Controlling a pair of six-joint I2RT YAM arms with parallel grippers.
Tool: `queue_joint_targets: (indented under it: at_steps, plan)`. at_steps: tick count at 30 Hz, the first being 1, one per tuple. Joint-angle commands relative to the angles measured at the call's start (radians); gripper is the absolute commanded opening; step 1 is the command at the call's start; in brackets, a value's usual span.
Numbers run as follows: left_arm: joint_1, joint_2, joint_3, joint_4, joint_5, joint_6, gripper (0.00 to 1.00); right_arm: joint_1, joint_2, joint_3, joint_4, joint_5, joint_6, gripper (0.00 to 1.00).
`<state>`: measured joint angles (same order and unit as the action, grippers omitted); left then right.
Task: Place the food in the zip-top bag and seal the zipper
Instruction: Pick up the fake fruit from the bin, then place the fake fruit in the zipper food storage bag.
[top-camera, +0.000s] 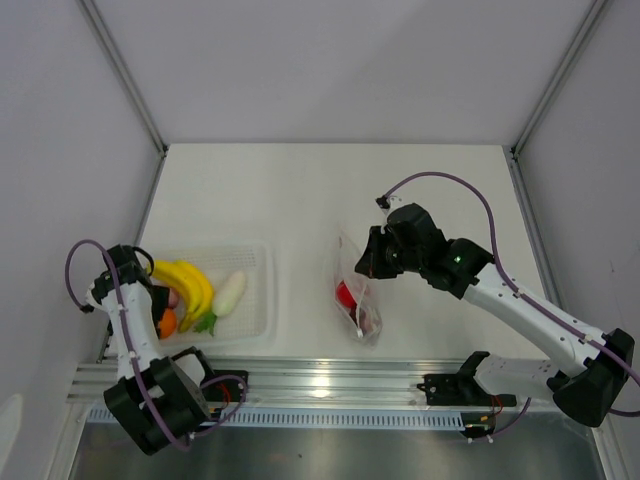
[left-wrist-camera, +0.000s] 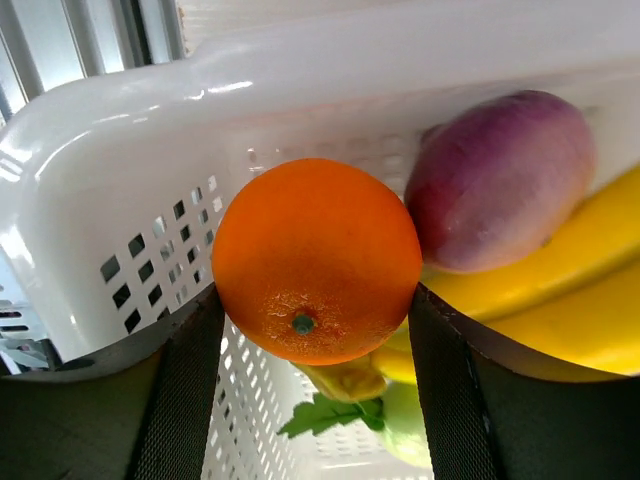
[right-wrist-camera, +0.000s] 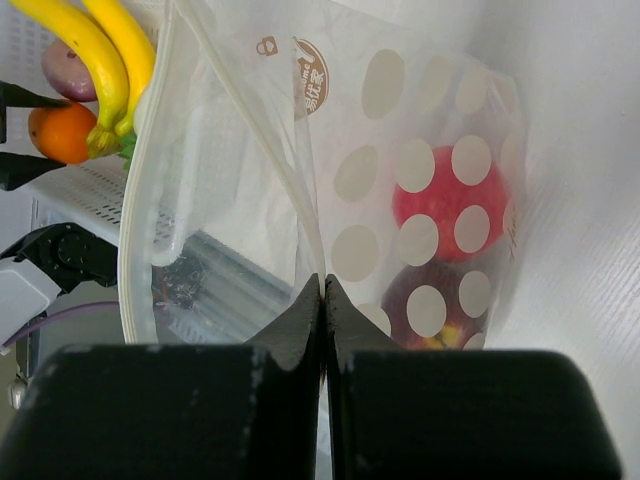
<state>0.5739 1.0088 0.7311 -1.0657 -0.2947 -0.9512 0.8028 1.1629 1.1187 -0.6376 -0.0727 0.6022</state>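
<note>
Left gripper (left-wrist-camera: 315, 345) is closed on the orange (left-wrist-camera: 316, 258), with a finger pressed to each side of it, low in the near corner of the tray (left-wrist-camera: 110, 140). Just behind the orange a purple one (left-wrist-camera: 500, 180) is seen resting against the banana (left-wrist-camera: 570, 290), and the radish (top-camera: 228, 293) lies beside these, further along the tray. Well apart from the tray, the bag (right-wrist-camera: 240, 150) is held on the table (top-camera: 300, 200) by the right gripper (right-wrist-camera: 322, 292), which is shut on it, one wall near the mouth being pinched between the jaws. Deeper inside, the apple (right-wrist-camera: 440, 195) and a dark round one (right-wrist-camera: 430, 305) are lodged at the bottom.

The orange is judged to be hard, light and smooth. Being round, it may squirt out of a grip, so it is best taken across its widest part, as it is now. The bag is judged thin, limp and crinkly. It would likely sag shut if released, so it is best held by the stiffer zipper (right-wrist-camera: 137, 190) strip at the mouth.

Contact between fingers and orange is shown by both wrist views; from the top, only a patch of orange is seen beside the arm. The parted zipper strips are made out only in the right wrist view. The gap between tray and bag is shown plainly only from the top.
</note>
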Motion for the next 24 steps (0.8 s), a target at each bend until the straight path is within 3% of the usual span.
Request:
queue_joint_targets:
  at_steps: [1,7,15,17,18,19,22,24]
  plan:
    - [-0.011,-0.077,0.076,-0.037,0.026,0.017,0.01,-0.002,-0.011,0.032,0.033,0.004,0.008,0.00]
    - [-0.201,-0.179,0.194,-0.085,-0.029,-0.039,0.01,-0.002,0.000,0.039,0.033,0.002,0.013,0.00]
    - [-0.753,-0.249,0.392,-0.053,-0.005,-0.061,0.01,-0.001,0.018,0.050,0.027,0.013,0.019,0.00]
    - [-0.877,-0.275,0.390,0.091,0.101,0.026,0.01,-0.001,0.020,0.052,0.027,0.014,0.027,0.00]
    - [-0.903,-0.306,0.380,0.246,0.171,0.102,0.01,0.001,0.021,0.056,0.027,0.014,0.028,0.00]
    - [-0.952,-0.321,0.331,0.321,0.301,0.117,0.01,0.004,0.023,0.061,0.026,0.016,0.031,0.00]
    - [-1.008,-0.339,0.260,0.584,0.533,0.132,0.01,0.016,0.027,0.078,0.023,0.024,0.037,0.00]
    - [-1.029,-0.311,0.260,0.662,0.607,0.138,0.01,0.022,0.031,0.087,0.013,0.033,0.042,0.00]
